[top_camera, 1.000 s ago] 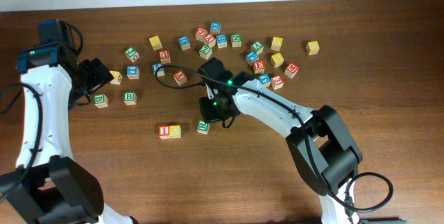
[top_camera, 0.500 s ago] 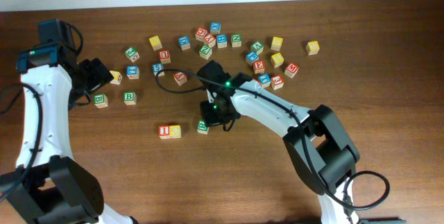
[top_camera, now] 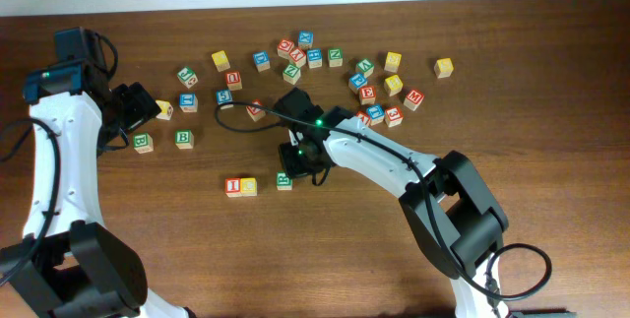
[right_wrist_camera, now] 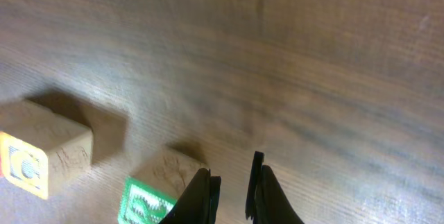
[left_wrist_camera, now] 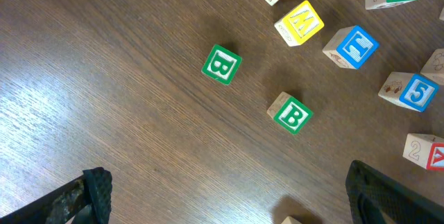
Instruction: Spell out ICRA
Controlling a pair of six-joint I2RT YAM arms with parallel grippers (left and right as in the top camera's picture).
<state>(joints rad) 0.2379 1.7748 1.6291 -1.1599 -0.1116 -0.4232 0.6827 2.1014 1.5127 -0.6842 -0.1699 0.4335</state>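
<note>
On the near side of the table the red I cube (top_camera: 233, 186) and the yellow C cube (top_camera: 248, 186) sit touching. The green R cube (top_camera: 284, 181) lies a short gap to their right. My right gripper (top_camera: 303, 165) hangs low just right of the R cube (right_wrist_camera: 156, 189), its left finger beside it; the jaws are barely parted over bare wood (right_wrist_camera: 232, 172). The C cube (right_wrist_camera: 41, 154) shows at that view's left edge. The red A cube (top_camera: 256, 110) lies farther back, under a black cable. My left gripper (top_camera: 138, 111) stands wide open and empty (left_wrist_camera: 229, 196).
Many other letter cubes are scattered across the back middle and back right of the table (top_camera: 364, 82). Two green B cubes (left_wrist_camera: 222, 64) (left_wrist_camera: 291, 113) and a yellow M cube (left_wrist_camera: 298, 23) lie under the left wrist. The right arm (top_camera: 394, 160) reaches in diagonally.
My right gripper slid a little left and nudged the green R cube toward the C cube. Its jaws went from closed to slightly parted. The left arm stayed still.
</note>
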